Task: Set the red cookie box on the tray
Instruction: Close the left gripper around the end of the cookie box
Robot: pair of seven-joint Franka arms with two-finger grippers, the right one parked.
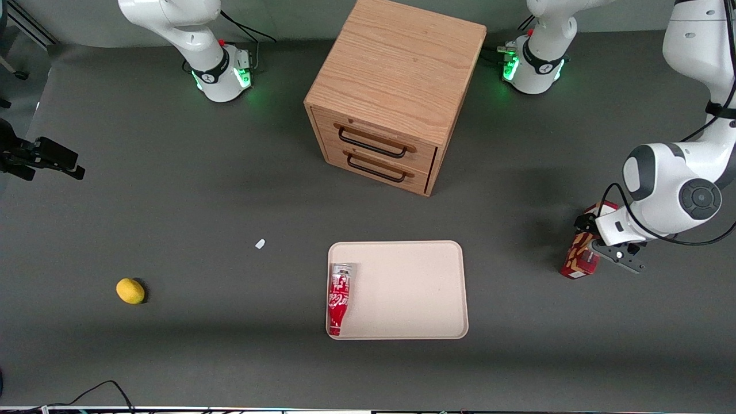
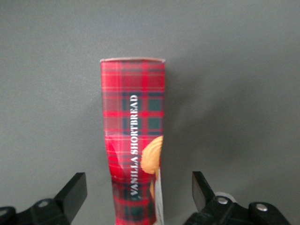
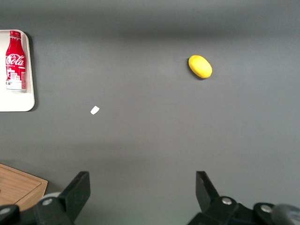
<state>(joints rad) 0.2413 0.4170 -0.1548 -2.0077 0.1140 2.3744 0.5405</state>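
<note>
The red cookie box (image 1: 578, 261), dark-red tartan with a cookie picture, rests on the grey table toward the working arm's end, apart from the tray. My left gripper (image 1: 592, 242) hangs over it. In the left wrist view the gripper (image 2: 139, 192) is open, one black finger (image 2: 72, 192) on each side of the box (image 2: 133, 140), with a gap on both sides and no contact. The cream tray (image 1: 414, 287) lies near the table's middle, nearer the front camera than the cabinet.
A red Coca-Cola bottle (image 1: 339, 296) lies on the tray along one short rim. The wooden two-drawer cabinet (image 1: 397, 86) stands farther back. A yellow lemon (image 1: 130, 291) and a small white scrap (image 1: 260, 244) lie toward the parked arm's end.
</note>
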